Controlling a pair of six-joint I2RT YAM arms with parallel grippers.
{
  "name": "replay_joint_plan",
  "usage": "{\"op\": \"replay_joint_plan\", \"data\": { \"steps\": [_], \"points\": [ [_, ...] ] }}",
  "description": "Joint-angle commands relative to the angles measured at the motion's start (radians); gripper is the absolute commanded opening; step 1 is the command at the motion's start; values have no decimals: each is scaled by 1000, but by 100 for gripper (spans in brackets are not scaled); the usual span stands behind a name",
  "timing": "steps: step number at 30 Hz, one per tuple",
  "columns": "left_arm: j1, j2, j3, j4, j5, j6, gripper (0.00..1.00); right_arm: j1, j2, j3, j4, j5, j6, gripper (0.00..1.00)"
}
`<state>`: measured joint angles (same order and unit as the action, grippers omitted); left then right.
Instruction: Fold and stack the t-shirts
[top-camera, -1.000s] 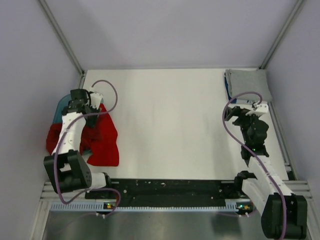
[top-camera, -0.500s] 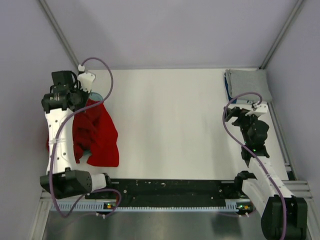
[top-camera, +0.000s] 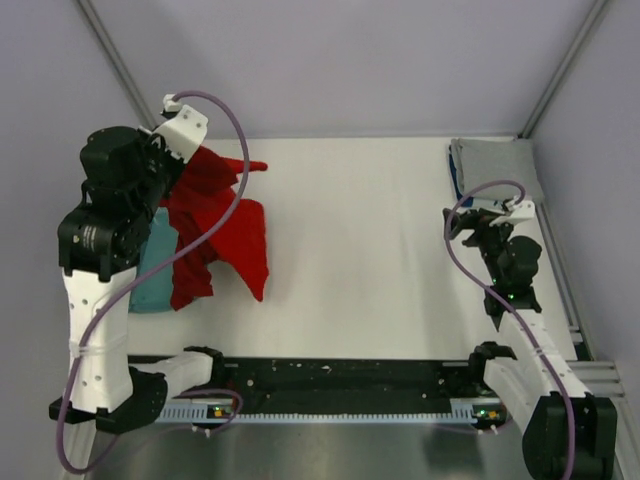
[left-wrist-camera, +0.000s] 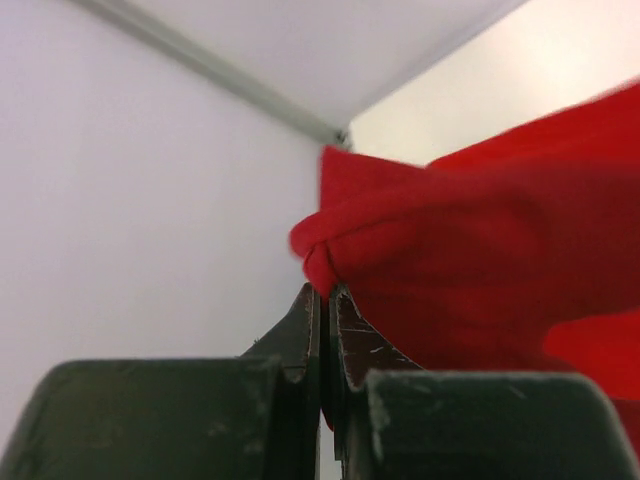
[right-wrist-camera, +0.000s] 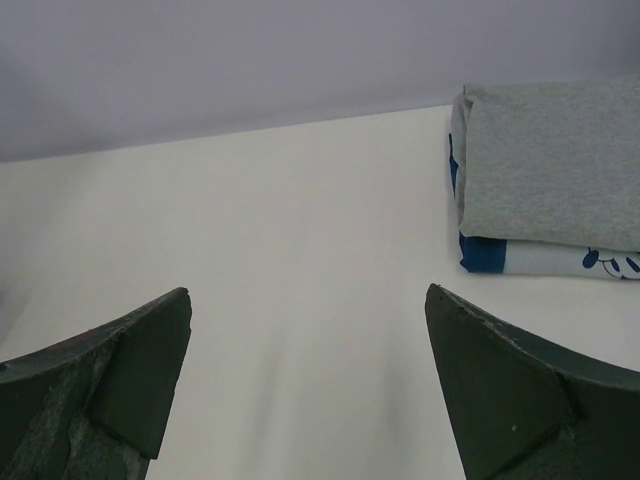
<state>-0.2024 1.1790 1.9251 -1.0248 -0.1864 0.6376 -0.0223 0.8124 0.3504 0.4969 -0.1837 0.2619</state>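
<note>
My left gripper (top-camera: 172, 168) is raised high at the far left and shut on a bright red t-shirt (top-camera: 215, 230), which hangs crumpled from it above the table. In the left wrist view the jaws (left-wrist-camera: 325, 295) pinch a fold of the red cloth (left-wrist-camera: 470, 260). A folded grey shirt (top-camera: 497, 168) lies at the back right on a white and blue folded garment; it also shows in the right wrist view (right-wrist-camera: 550, 165). My right gripper (top-camera: 478, 222) is open and empty, just in front of that stack, above bare table (right-wrist-camera: 300, 250).
A translucent teal tub (top-camera: 150, 275) sits at the left edge beneath the hanging shirt. Grey walls and metal posts enclose the white table (top-camera: 350, 250). A black rail (top-camera: 340, 375) runs along the near edge.
My left arm has risen and swung back, lifting the red shirt out of the teal tub and toward the table's middle. The right arm has stayed almost still.
</note>
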Motion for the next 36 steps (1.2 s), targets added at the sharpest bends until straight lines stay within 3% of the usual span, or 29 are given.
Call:
{"op": "replay_joint_plan", "data": {
  "steps": [1, 5, 7, 9, 11, 14, 18, 22, 25, 28, 29, 31, 32, 33, 36],
  "points": [
    [88, 2, -74, 190, -225, 37, 0, 8, -4, 48, 25, -57, -15, 98],
    [283, -12, 41, 354, -321, 95, 0, 16, 25, 76, 61, -150, -15, 97],
    [302, -7, 110, 375, -383, 177, 0, 61, 39, 84, 83, -209, -27, 96],
    [301, -4, 167, 315, -348, 189, 0, 116, 66, 105, 121, -304, -52, 95],
    [302, -13, 166, 266, -300, 175, 0, 232, 129, 166, 125, -396, -105, 95],
    [302, -35, 109, 244, -251, 165, 0, 538, 311, 365, 26, -414, -222, 95],
    [301, -42, 100, 224, -209, 140, 0, 729, 667, 701, 171, -587, -94, 95],
    [302, -77, -62, 268, -216, 163, 0, 792, 983, 950, 426, -674, 219, 95],
    [310, -85, -307, 362, -211, 204, 0, 797, 1057, 961, 639, -652, 374, 95],
    [330, -35, -443, 365, -180, 176, 0, 797, 1050, 911, 640, -655, 386, 95],
    [331, -19, -462, 324, -147, 154, 9, 797, 1030, 891, 603, -652, 360, 95],
    [333, -10, -501, 254, -41, 122, 51, 797, 978, 842, 501, -620, 266, 95],
    [331, -10, -521, 232, 9, 111, 64, 797, 946, 822, 446, -597, 220, 95],
    [334, -13, -541, 217, 43, 105, 72, 797, 923, 803, 384, -570, 171, 95],
    [350, -22, -586, 175, 91, 94, 76, 797, 854, 762, 238, -516, 59, 95]
  ]
}}
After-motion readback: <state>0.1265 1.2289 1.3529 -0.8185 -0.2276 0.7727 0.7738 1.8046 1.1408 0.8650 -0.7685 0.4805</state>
